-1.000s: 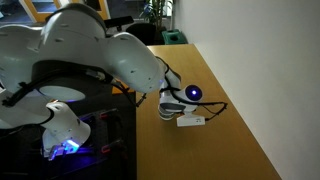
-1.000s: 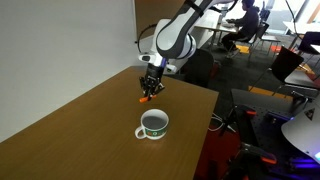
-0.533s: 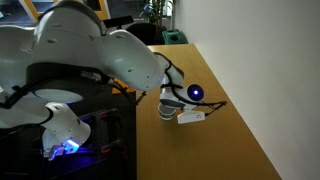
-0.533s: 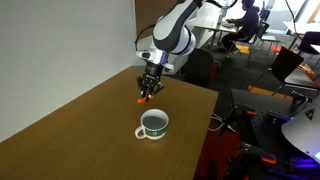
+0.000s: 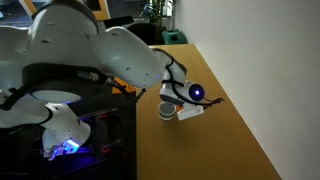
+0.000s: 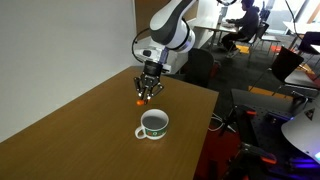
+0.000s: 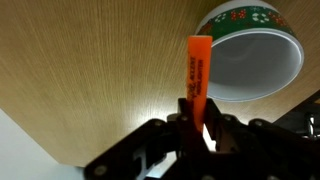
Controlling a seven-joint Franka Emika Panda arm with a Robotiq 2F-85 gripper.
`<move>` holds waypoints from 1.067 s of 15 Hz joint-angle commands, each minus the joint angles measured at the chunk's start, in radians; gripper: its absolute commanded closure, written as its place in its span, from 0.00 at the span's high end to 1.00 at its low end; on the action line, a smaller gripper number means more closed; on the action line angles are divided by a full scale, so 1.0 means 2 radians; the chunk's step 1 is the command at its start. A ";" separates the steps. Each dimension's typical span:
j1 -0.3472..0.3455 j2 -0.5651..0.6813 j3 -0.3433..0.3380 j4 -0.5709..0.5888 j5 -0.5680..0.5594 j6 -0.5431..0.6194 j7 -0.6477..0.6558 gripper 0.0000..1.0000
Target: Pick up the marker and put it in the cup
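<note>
My gripper (image 7: 194, 118) is shut on the orange marker (image 7: 195, 70), which sticks out beyond the fingertips. In an exterior view the gripper (image 6: 146, 91) holds the marker (image 6: 140, 99) hanging above the wooden table, behind the cup and apart from it. The grey-white cup (image 6: 153, 124) with a green pattern outside stands on the table. In the wrist view the cup (image 7: 255, 55) is at the upper right, with the marker tip next to its rim. In an exterior view (image 5: 167, 110) the cup shows partly behind the arm.
The wooden table (image 6: 70, 135) has a white wall along one side. Its edge (image 6: 215, 110) drops off towards chairs and office clutter. A dark cable (image 5: 213, 104) trails from the wrist over the table. The robot base and a blue-lit unit (image 5: 62, 140) stand beside the table.
The gripper has lifted the marker higher and moved a little sideways; the cup has stayed in place.
</note>
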 commanded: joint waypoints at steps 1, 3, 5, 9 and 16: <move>-0.010 -0.023 0.010 -0.010 0.040 -0.045 -0.062 0.05; -0.006 -0.029 0.006 -0.011 0.058 -0.071 -0.095 0.05; 0.003 -0.037 -0.003 -0.011 0.075 -0.096 -0.121 0.05; 0.029 -0.051 -0.034 -0.005 0.097 -0.165 -0.154 0.05; 0.144 -0.069 -0.150 0.009 0.131 -0.202 -0.133 0.05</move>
